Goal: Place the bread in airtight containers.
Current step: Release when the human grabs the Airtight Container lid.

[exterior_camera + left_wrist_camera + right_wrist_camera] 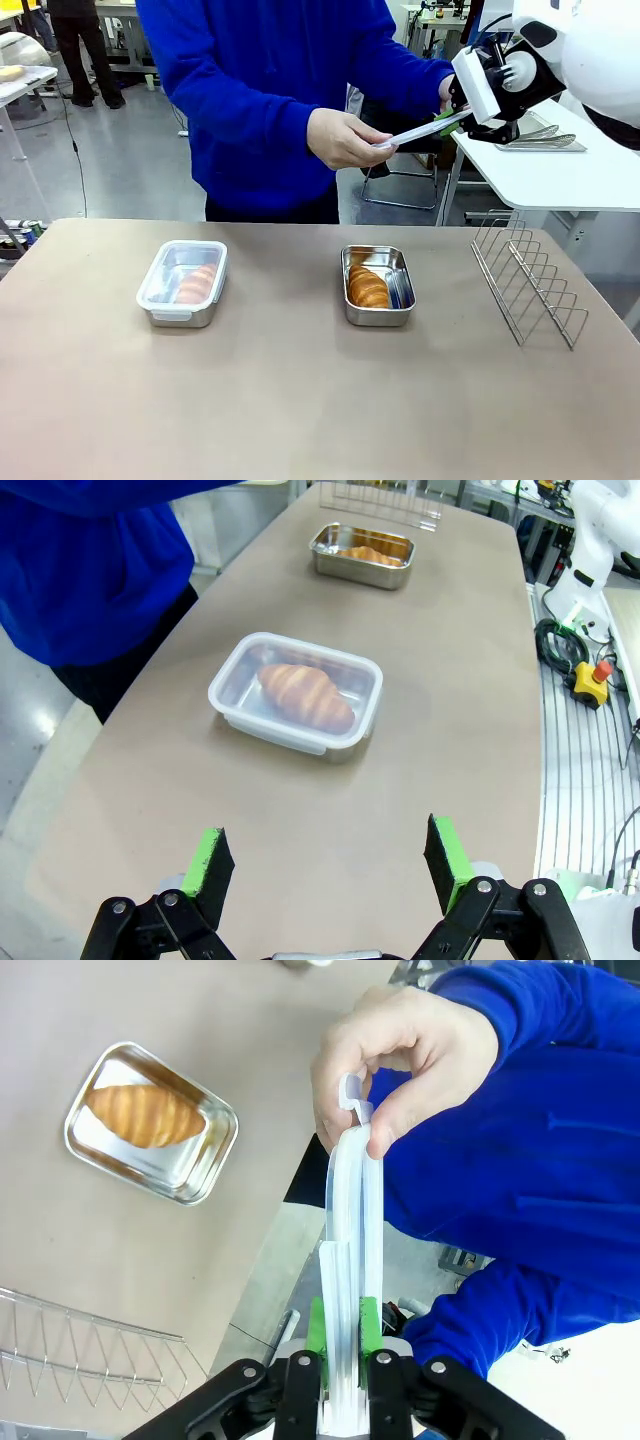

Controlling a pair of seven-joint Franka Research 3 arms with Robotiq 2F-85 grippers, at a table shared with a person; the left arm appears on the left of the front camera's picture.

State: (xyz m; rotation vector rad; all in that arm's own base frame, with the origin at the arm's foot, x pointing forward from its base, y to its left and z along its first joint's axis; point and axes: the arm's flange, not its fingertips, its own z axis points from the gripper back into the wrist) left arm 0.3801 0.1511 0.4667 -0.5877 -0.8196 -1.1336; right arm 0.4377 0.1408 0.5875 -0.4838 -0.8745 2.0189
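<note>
Left wrist view puts the left gripper (pixel 328 865) at the bottom edge, its green-padded fingers spread wide with nothing between them, hanging above bare brown table (pixel 300 820). Just beyond, mid-frame, sits a steel tin (pixel 297 693) with its clear lid on and one croissant (pixel 305 696) inside. Farther off, near the top edge, a second tin (pixel 362 555) stands uncovered — another croissant (pixel 368 554) lies in it.

In the front view the covered tin is at centre left, the uncovered one at centre, well apart. A wire rack (pixel 528 278) stands at the right edge of the table. Beyond the table, at upper right, the right gripper (pixel 447 118) has a clear lid (pixel 425 128) between its fingers; the right wrist view shows the green pads on either side of it, though whether they press it I cannot tell. A person's hand (pixel 345 138) pinches the lid's other end.
</note>
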